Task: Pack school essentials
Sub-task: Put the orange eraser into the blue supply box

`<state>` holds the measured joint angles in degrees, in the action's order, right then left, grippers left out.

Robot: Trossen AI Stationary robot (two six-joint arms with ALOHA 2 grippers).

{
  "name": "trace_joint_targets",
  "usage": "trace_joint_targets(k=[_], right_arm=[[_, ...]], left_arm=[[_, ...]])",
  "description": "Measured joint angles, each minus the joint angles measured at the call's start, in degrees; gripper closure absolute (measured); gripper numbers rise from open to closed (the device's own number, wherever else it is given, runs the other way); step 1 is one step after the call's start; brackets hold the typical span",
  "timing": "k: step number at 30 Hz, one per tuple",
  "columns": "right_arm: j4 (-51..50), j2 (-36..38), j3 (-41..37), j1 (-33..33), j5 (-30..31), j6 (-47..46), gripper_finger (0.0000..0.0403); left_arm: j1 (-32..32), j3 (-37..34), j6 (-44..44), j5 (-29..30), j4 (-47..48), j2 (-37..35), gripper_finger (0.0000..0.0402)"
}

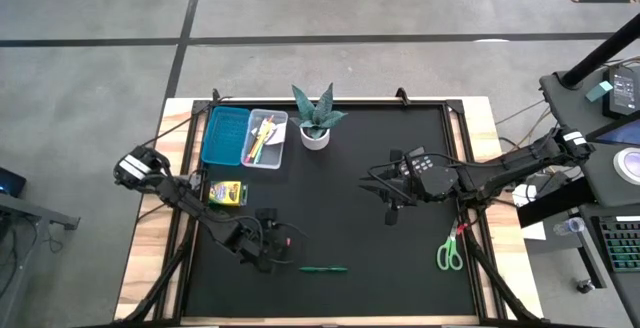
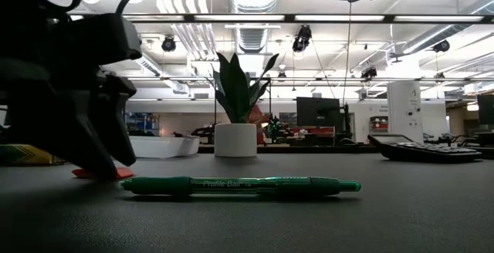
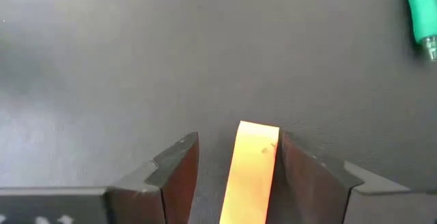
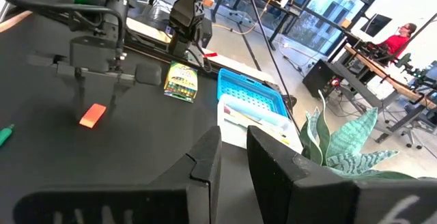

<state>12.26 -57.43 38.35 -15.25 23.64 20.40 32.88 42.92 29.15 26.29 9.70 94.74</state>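
Note:
A red eraser (image 3: pixel 252 169) lies flat on the black mat, between the fingers of my left gripper (image 3: pixel 239 138). That gripper is open and points down at the near left of the table (image 1: pixel 280 245). The right wrist view shows its fingertips just above the eraser (image 4: pixel 93 115). A green pen (image 1: pixel 323 268) lies on the mat close to the near edge. Green-handled scissors (image 1: pixel 450 254) lie at the near right. A yellow crayon box (image 1: pixel 227 192) lies at the left. My right gripper (image 1: pixel 390 211) hovers over the table's right half, slightly open and holding nothing.
A blue tray (image 1: pixel 224 134) stands at the far left. Beside it is a clear box of pens (image 1: pixel 266 140). A spiky plant in a white pot (image 1: pixel 316 120) stands at the far middle. Bare mat lies in the centre.

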Motion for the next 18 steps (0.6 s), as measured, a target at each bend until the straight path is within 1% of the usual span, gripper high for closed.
trace_joint_targets(k=[4,7,10,13,16,18], right_arm=[[0.01,0.00,0.00,0.00,0.00,0.07,0.0342],[-0.01,0.00,0.00,0.02,0.00,-0.01,0.0342],[0.01,0.00,0.00,0.01,0.00,0.00,0.0342],[0.01,0.00,0.00,0.01,0.00,0.00,0.0342],[0.01,0.00,0.00,0.00,0.00,0.00,0.0342],[-0.01,0.00,0.00,0.00,0.00,0.00,0.0342]], left_arm=[[0.02,-2.12,0.72,0.08,-3.17,-0.15,0.0216],[-0.05,-2.85,0.74,-0.07,-3.73,-0.16,0.0236],[-0.15,-3.18,0.84,-0.27,-3.81,-0.16,0.0270],[-0.16,-3.80,3.25,-0.26,-3.90,-0.15,0.0314],[-0.20,-4.75,3.74,-0.68,-4.30,-0.12,0.0364],[-0.24,-5.29,4.99,-1.09,-4.41,-0.07,0.0388]])
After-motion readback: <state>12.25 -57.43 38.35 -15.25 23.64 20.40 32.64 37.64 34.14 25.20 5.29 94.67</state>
